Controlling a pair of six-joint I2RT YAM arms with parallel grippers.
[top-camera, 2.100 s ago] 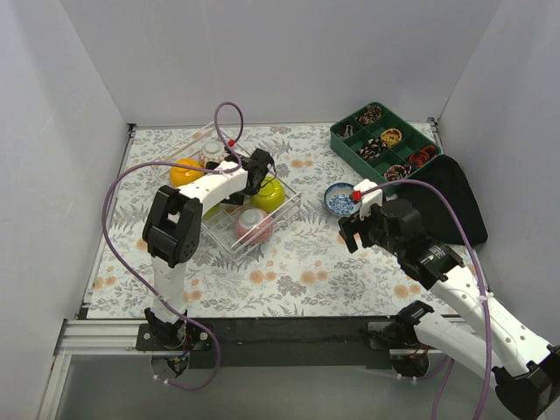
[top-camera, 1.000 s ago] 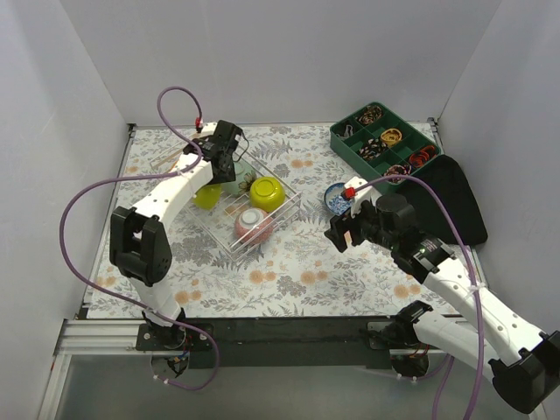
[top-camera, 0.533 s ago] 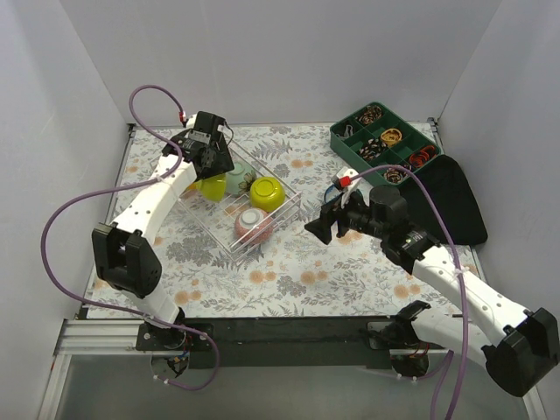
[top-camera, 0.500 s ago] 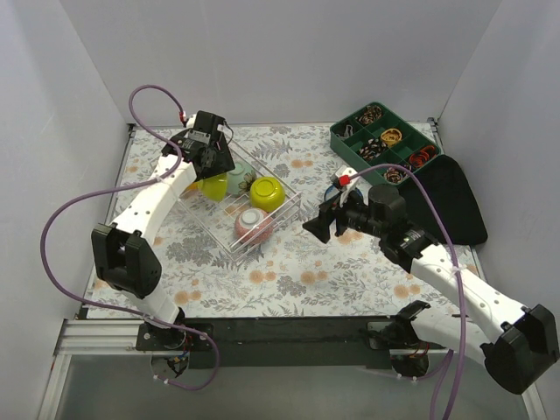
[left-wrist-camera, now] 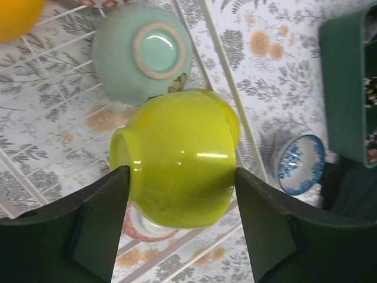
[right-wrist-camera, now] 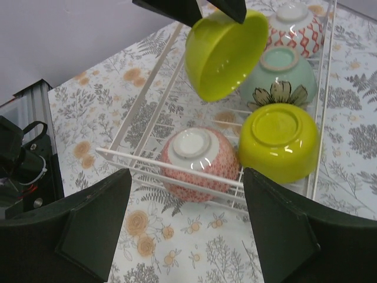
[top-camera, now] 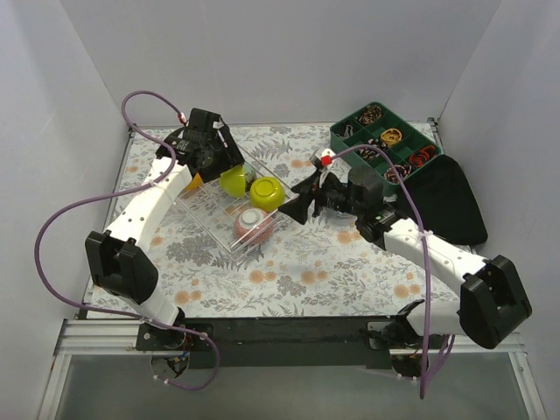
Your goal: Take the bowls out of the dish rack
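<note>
My left gripper (top-camera: 223, 168) is shut on a yellow-green bowl (top-camera: 234, 182) and holds it tilted above the clear dish rack (top-camera: 273, 231). In the left wrist view the fingers (left-wrist-camera: 94, 224) press both sides of this bowl (left-wrist-camera: 179, 159). In the rack sit a second yellow-green bowl (right-wrist-camera: 283, 141), a pink-red bowl (right-wrist-camera: 200, 159), a mint bowl (right-wrist-camera: 277, 73) and a red-white patterned bowl (right-wrist-camera: 294, 26), all upside down. An orange bowl (left-wrist-camera: 17, 15) shows at the rack's far end. My right gripper (top-camera: 294, 203) is open and empty just outside the rack's right side, facing the pink-red bowl.
A blue-white bowl (left-wrist-camera: 297, 165) stands on the flowered cloth right of the rack. A dark green compartmented tray (top-camera: 382, 140) with small items is at the back right, a black cloth (top-camera: 455, 206) beside it. White walls close in three sides.
My left gripper has lifted the yellow-green bowl and carried it slightly right over the rack. My right arm has swung left from the blue-white bowl to the rack's right side.
</note>
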